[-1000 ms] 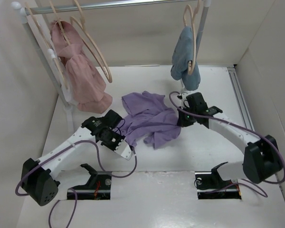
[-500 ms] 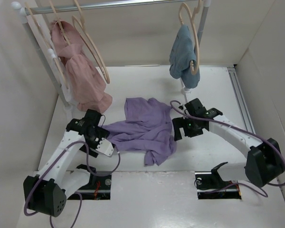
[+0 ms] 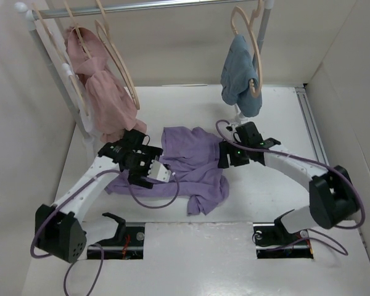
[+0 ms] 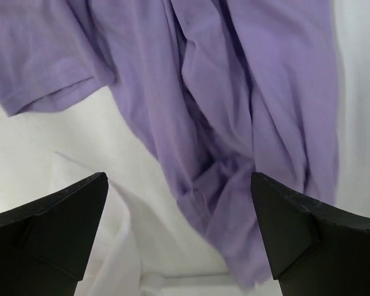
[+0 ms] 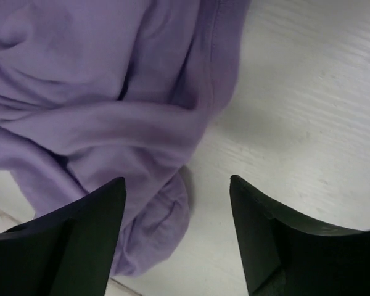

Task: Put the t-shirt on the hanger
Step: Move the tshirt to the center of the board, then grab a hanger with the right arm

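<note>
We see the t-shirt (image 3: 191, 161) lying crumpled on the white surface (image 3: 265, 194). The left pincer (image 4: 177, 183) hangs over the t-shirt's left part w/ its jaws spread wide and nothing gripped. Creased fabric, a sleeve hem & some bare surface show below it. The right pincer (image 5: 177, 182) sits at the t-shirt's right edge, also wide open & holding nothing, w/ folded cloth under one finger and bare surface under the other. The hanger (image 3: 120, 61) hangs bare on the rail (image 3: 148, 6), up & left of the t-shirt, just beside a pink garment (image 3: 108, 98). A blue garment (image 3: 237, 80) hangs up & right of the t-shirt.
</note>
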`<control>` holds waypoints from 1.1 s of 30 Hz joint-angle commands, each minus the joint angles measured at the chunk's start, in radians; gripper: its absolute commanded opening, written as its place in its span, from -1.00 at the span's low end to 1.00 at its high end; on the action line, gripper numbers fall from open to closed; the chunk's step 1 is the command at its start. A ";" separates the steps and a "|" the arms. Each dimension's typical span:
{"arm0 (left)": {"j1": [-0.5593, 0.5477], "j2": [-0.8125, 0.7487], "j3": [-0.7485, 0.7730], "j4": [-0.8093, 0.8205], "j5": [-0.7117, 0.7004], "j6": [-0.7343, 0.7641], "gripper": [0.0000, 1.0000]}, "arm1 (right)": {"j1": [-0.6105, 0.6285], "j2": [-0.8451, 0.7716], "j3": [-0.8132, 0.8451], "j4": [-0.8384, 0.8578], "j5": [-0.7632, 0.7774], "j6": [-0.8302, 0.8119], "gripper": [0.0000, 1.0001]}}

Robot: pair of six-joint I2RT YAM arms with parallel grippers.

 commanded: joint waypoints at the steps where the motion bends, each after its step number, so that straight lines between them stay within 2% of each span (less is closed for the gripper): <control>1: -0.017 0.049 -0.088 0.189 0.048 -0.131 1.00 | 0.020 0.078 0.028 0.159 -0.035 -0.033 0.43; 3: -0.031 0.078 -0.140 0.295 -0.035 -0.131 1.00 | 0.020 0.124 0.053 0.189 -0.058 -0.063 0.43; 5: -0.041 0.146 -0.202 0.354 -0.120 -0.103 0.98 | 0.020 0.195 0.074 0.214 -0.103 -0.100 0.20; 7: -0.031 0.186 -0.214 0.355 -0.151 -0.083 0.91 | 0.020 0.259 0.097 0.205 -0.114 -0.109 -0.30; 8: -0.008 0.198 -0.214 0.312 -0.151 -0.054 0.82 | 0.011 0.272 0.111 0.190 -0.114 -0.109 -0.96; 10: 0.021 0.198 -0.214 0.246 -0.129 -0.014 0.78 | -0.026 0.272 0.076 0.147 -0.116 -0.097 -1.00; 11: 0.032 0.198 -0.204 0.208 -0.128 0.009 0.74 | -0.047 0.223 0.045 0.147 -0.116 -0.065 -1.00; 12: 0.043 0.171 -0.204 0.134 -0.128 0.048 0.48 | -0.070 0.185 0.010 0.137 -0.116 -0.048 -1.00; 13: 0.043 0.157 -0.214 0.102 -0.128 0.069 0.32 | -0.122 0.143 -0.057 0.125 -0.107 -0.031 -1.00; 14: 0.043 0.143 -0.225 0.073 -0.144 0.087 0.19 | -0.147 0.062 -0.083 0.105 -0.095 -0.016 -1.00; 16: 0.043 0.088 -0.269 0.022 -0.156 0.130 -0.05 | -0.173 0.001 -0.111 0.020 -0.044 -0.016 -1.00; 19: 0.043 0.002 -0.325 0.003 -0.156 0.155 -0.09 | -0.173 -0.041 -0.121 -0.040 -0.089 -0.028 -1.00; 24: 0.043 -0.078 -0.339 -0.029 -0.136 0.156 -0.09 | -0.198 -0.020 -0.148 -0.119 -0.142 -0.028 -1.00; 26: 0.043 -0.090 -0.339 -0.039 -0.136 0.156 -0.09 | -0.198 -0.033 -0.162 -0.140 -0.153 -0.037 -0.73; 27: 0.043 -0.099 -0.339 -0.049 -0.136 0.156 -0.04 | -0.198 -0.033 -0.171 -0.140 -0.153 -0.037 -0.50; 28: 0.043 -0.099 -0.328 -0.049 -0.136 0.156 -0.04 | -0.198 -0.046 -0.171 -0.149 -0.163 -0.049 -0.04; 29: 0.043 -0.108 -0.316 -0.062 -0.126 0.156 -0.04 | -0.198 -0.046 -0.171 -0.149 -0.164 -0.062 0.21; 31: 0.043 -0.109 -0.300 -0.075 -0.125 0.167 0.02 | -0.198 -0.056 -0.133 -0.171 -0.190 -0.071 0.54; 32: 0.043 -0.119 -0.279 -0.075 -0.125 0.167 0.13 | -0.198 -0.091 -0.121 -0.182 -0.190 -0.071 0.68; 33: 0.043 -0.133 -0.265 -0.055 -0.100 0.114 0.43 | -0.186 -0.111 -0.093 -0.182 -0.181 -0.071 0.75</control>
